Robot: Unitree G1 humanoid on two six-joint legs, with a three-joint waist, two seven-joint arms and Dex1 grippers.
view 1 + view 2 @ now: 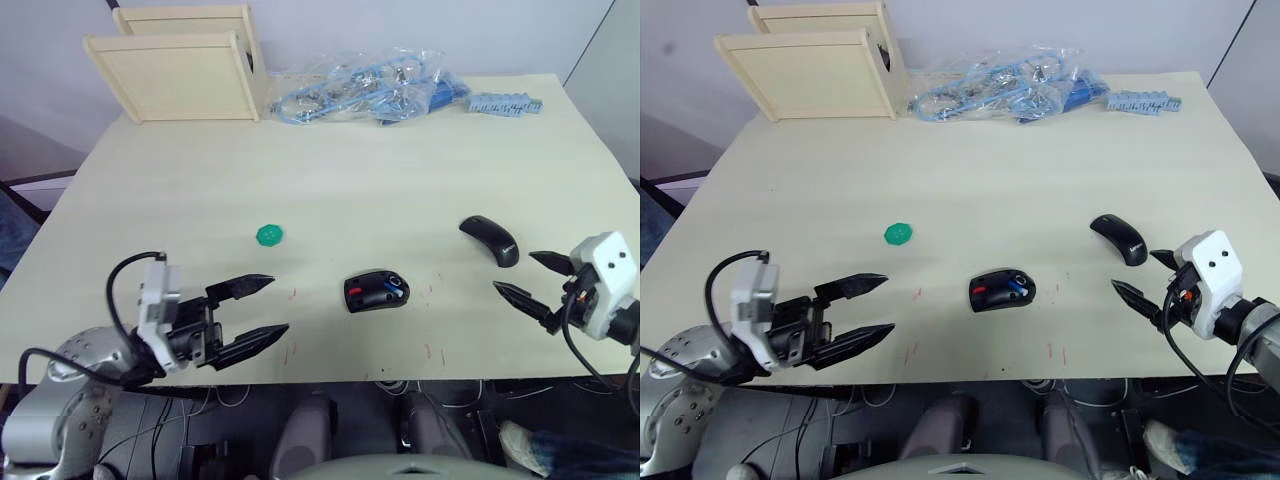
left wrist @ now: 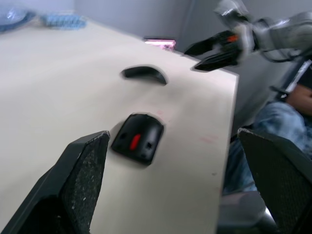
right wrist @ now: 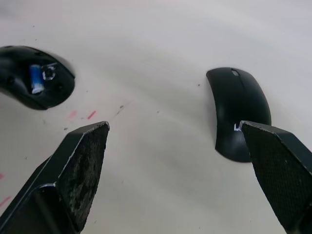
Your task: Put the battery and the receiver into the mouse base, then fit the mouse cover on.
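Battery (image 3: pixel 36 78) seated in base (image 1: pixel 376 291); receiver untold; cover (image 1: pixel 489 240) on surface (image 1: pixel 400 180), unfitted; left gripper (image 1: pixel 256 314) and right gripper (image 1: pixel 526 279) wide, empty.

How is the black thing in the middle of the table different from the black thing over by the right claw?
The mouse base is open on top, showing red parts and a blue battery inside; the mouse cover is a smooth closed shell. The base looks rounder and thicker; the cover is slimmer and curved. The base lies between the two grippers; the cover lies just ahead of the right gripper. Both are black, oval and resting untouched on the table.
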